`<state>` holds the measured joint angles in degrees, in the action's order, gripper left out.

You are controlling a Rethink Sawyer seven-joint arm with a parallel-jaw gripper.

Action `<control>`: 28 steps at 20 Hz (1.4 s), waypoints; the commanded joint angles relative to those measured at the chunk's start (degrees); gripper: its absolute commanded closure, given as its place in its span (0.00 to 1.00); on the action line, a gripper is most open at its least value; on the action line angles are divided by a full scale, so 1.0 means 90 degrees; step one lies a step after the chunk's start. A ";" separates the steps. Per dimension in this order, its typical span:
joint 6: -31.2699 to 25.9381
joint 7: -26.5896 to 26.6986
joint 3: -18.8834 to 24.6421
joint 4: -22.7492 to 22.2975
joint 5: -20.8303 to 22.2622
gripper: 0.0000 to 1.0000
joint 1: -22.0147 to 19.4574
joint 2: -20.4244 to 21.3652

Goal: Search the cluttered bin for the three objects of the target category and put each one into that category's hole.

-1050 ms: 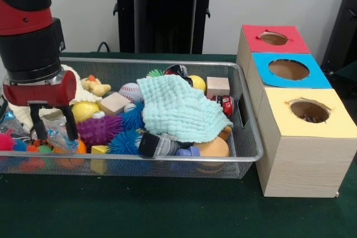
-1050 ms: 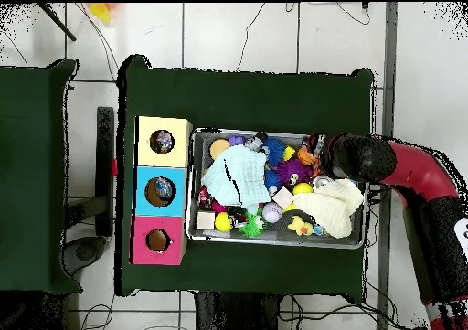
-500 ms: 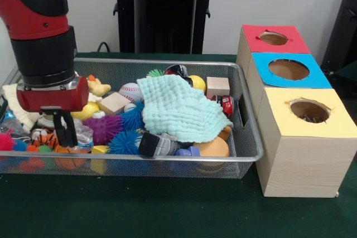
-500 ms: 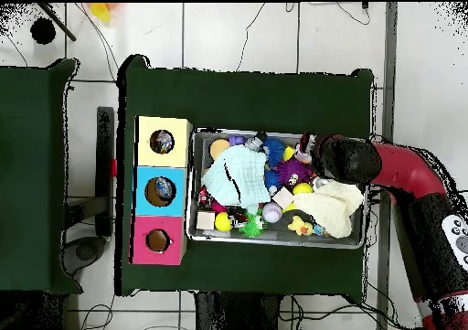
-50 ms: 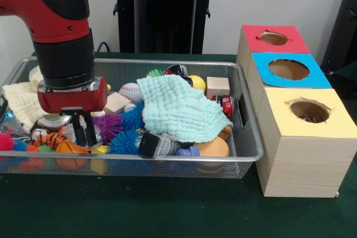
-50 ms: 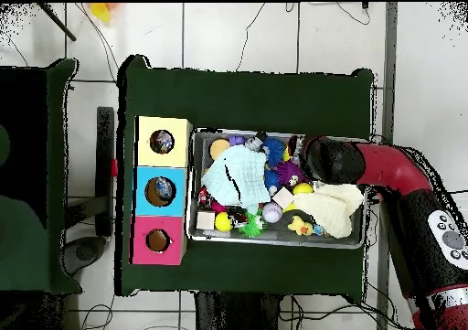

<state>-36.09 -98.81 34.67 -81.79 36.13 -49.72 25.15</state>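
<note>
Just right of the tool (image 5: 83, 132), fingers nearly closed, a purple spiky ball (image 5: 109, 125) lies in the bin (image 5: 167, 165)

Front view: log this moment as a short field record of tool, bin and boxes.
tool: black tool on the red and black arm, down among toys at the bin's left end; grip state unclear
bin: silver wire-mesh bin, cluttered
cover: mint green cloth draped over the middle toys
boxes: three wooden boxes with holes, tops red, blue, yellow
</note>
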 commanded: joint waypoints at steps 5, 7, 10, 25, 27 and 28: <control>0.0112 0.0312 -0.0298 -0.0383 0.0226 0.00 0.0034 -0.0001; 0.0107 0.0285 -0.0313 -0.0349 0.0219 0.00 0.0063 -0.0012; 0.0031 0.0338 -0.0258 -0.0388 0.0124 0.00 0.0026 -0.0062; -0.0419 0.0317 -0.0241 -0.1282 -0.0229 0.00 -0.0226 0.0912; -0.0499 0.0237 -0.0247 -0.1488 -0.0330 0.00 -0.0237 0.1148; -0.0544 0.0235 -0.0244 -0.1547 -0.0372 0.00 -0.0246 0.1221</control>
<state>-36.09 -98.81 34.01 -87.89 34.76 -51.04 31.06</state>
